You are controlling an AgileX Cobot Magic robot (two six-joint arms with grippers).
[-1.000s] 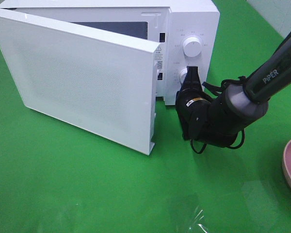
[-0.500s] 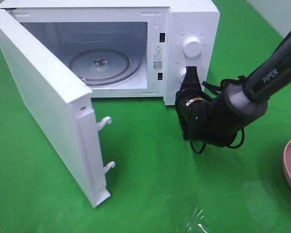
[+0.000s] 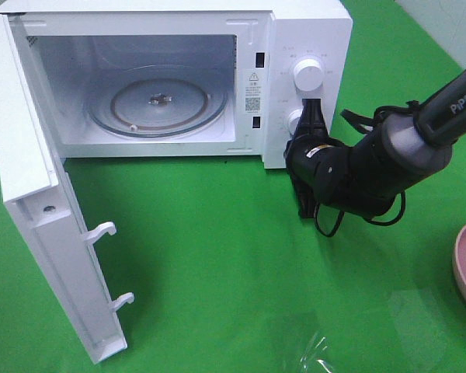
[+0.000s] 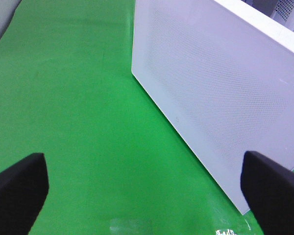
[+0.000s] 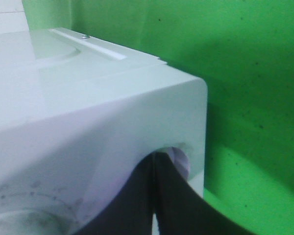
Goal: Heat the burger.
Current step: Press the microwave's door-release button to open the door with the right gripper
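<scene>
The burger is out of view in every frame. The white microwave [image 3: 295, 31] stands at the back with its door [image 3: 43, 225] swung wide to the left. Its glass turntable [image 3: 159, 105] is bare. My right gripper [image 3: 314, 116] is shut, with its tips at the lower knob [image 3: 294, 121] of the control panel. In the right wrist view the dark fingers [image 5: 159, 200] are pressed together against a small round button [image 5: 180, 159] on the white panel. My left gripper [image 4: 147, 196] is open and empty over the green cloth, beside the door's outer face [image 4: 220, 93].
The edge of a pink plate [image 3: 464, 264] shows at the far right. The upper knob [image 3: 307, 74] is above the right gripper. Two door latch hooks [image 3: 109, 264] stick out of the open door. Green cloth [image 3: 233, 295] covers the table.
The microwave door has swung from nearly closed to wide open on the left. The right arm has shifted slightly right, its tips still at the lower knob.
</scene>
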